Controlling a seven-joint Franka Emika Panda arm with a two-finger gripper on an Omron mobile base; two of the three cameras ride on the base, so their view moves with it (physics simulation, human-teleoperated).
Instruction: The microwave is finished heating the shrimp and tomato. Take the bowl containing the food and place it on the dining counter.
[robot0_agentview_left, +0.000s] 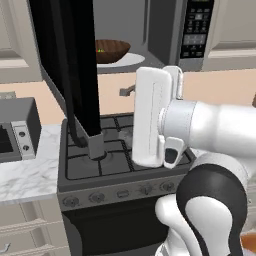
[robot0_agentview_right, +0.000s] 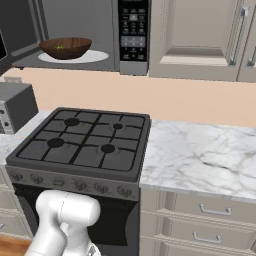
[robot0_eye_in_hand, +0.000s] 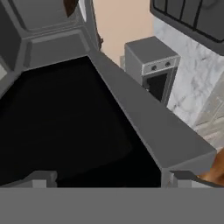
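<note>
The microwave (robot0_agentview_left: 197, 27) (robot0_agentview_right: 132, 30) hangs above the stove with its black glass door (robot0_agentview_left: 65, 60) swung wide open. Inside, the dark brown wooden bowl (robot0_agentview_left: 112, 50) (robot0_agentview_right: 65, 47) rests on a white turntable plate. A speck of red and green, the tomato (robot0_agentview_left: 100, 50), peeks over its rim. The shrimp is hidden in the bowl. My gripper (robot0_eye_in_hand: 113, 177) is open, its tips spread wide, close against the door's black glass (robot0_eye_in_hand: 65, 122). The white hand (robot0_agentview_left: 152, 117) hovers over the stove, right of the door and lower than the bowl.
A black gas stove (robot0_agentview_left: 115, 150) (robot0_agentview_right: 85, 140) lies under the microwave. A grey toaster oven (robot0_agentview_left: 17, 130) (robot0_agentview_right: 17, 105) (robot0_eye_in_hand: 153, 65) stands to its left. A white marble counter (robot0_agentview_right: 200, 155) over beige cabinets runs to its right; I cannot tell whether it is the dining counter.
</note>
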